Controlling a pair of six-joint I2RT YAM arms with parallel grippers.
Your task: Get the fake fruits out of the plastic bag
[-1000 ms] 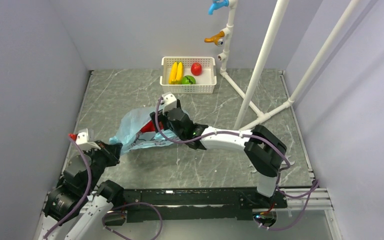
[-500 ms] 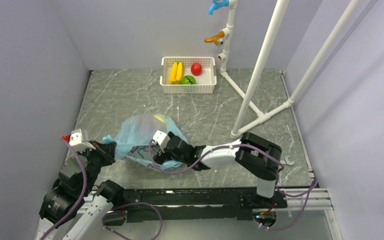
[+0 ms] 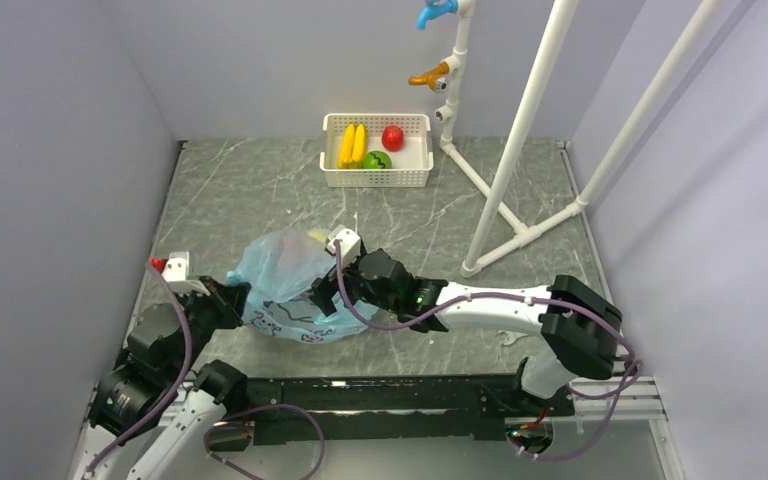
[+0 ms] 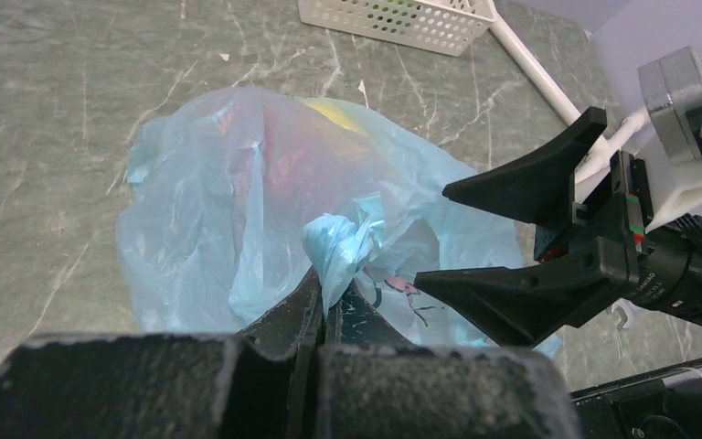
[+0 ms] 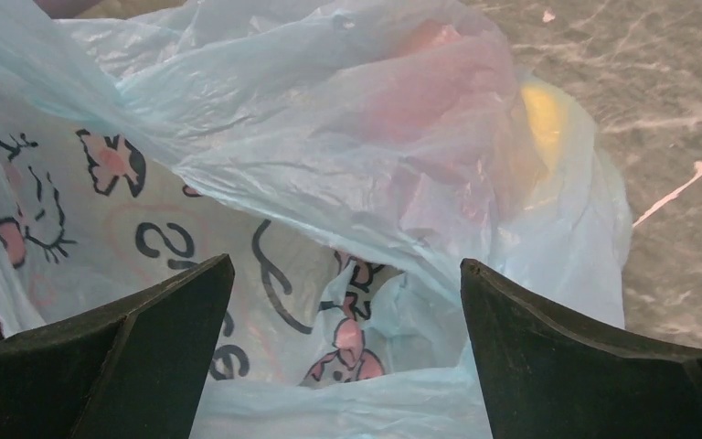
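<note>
The light-blue plastic bag [image 3: 282, 283] lies crumpled on the table's near left, its print facing the right wrist view [image 5: 238, 229]. My left gripper [image 3: 232, 297] is shut on a bunched fold of the bag's left edge [image 4: 343, 242]. My right gripper [image 3: 328, 292] is open and empty, its jaws spread wide just over the bag's right side [image 5: 345, 265]. A yellow fruit [image 5: 544, 119] and a red fruit [image 5: 439, 91] show dimly through the plastic at the bag's far side. Any other fruits in the bag are hidden. A red round fruit [image 3: 392, 137] sits in the basket.
A white basket [image 3: 375, 181] at the back holds two bananas [image 3: 352, 145] and a green fruit [image 3: 379, 160]. A white pipe frame [image 3: 520, 130] stands at the right back, its foot near the right arm. Walls close in on both sides.
The right gripper came from the bag's far side to its near right side and stays open. The bag was drawn nearer and now bulges up. The left gripper kept its hold.
</note>
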